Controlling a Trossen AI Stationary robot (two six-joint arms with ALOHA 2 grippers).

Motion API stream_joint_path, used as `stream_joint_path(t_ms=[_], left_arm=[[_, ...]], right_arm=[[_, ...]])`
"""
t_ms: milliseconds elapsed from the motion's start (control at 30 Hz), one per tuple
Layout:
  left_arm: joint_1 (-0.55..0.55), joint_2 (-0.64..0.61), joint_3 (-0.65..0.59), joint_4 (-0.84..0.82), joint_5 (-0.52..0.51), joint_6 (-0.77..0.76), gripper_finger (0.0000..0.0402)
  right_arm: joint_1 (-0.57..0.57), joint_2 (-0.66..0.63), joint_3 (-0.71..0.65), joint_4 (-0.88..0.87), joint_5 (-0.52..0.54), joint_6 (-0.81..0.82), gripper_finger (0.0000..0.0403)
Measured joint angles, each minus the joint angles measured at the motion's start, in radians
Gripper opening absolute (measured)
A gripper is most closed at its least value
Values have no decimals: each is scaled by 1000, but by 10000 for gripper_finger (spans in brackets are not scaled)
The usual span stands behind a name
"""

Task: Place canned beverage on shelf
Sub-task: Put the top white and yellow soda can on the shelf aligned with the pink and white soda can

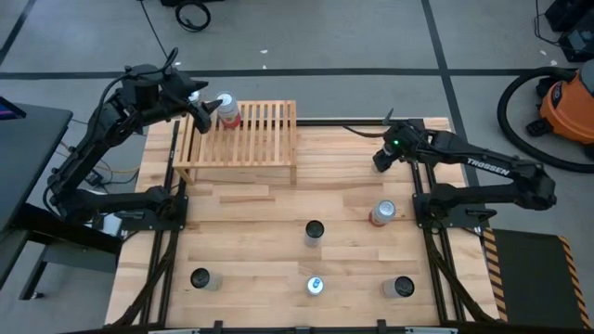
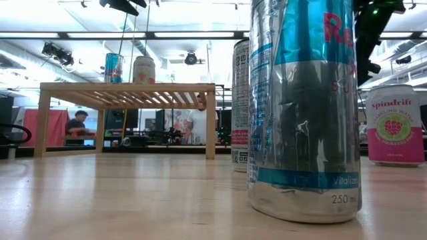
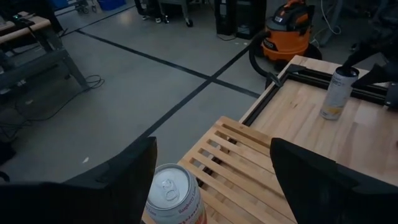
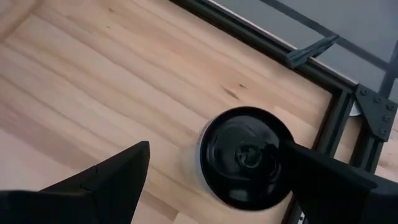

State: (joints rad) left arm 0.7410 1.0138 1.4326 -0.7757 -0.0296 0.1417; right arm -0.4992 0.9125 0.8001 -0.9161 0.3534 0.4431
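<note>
One can (image 1: 227, 111) stood on the shelf (image 1: 264, 134) between our left end effector's (image 1: 206, 109) released fingers; several waited on the worktop (image 1: 260, 232).

My table (image 1: 251, 223) is light butcher-block wood with black rails along both sides. The shelf (image 1: 251, 139) stands on it at upper left of the high frame, legs on the wood. One red-and-white can (image 1: 227, 111) sits upright on the slats near the shelf's left end. Directly on the table: a can (image 1: 314, 232) at centre, a red one (image 1: 382, 213) to its right, three (image 1: 200, 278) (image 1: 316, 285) (image 1: 403, 288) along the bottom edge, one (image 1: 380, 160) at upper right.
</note>
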Motion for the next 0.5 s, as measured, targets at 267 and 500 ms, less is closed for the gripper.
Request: stream_joint_path(t_ms=[267,500], left_arm=[[0,0,0,2,0,0,314],[0,0,0,2,0,0,314]], right_arm=[[0,-83,0,8,-24,7,366],[-1,-105,-1,-4,-3,4,366]])
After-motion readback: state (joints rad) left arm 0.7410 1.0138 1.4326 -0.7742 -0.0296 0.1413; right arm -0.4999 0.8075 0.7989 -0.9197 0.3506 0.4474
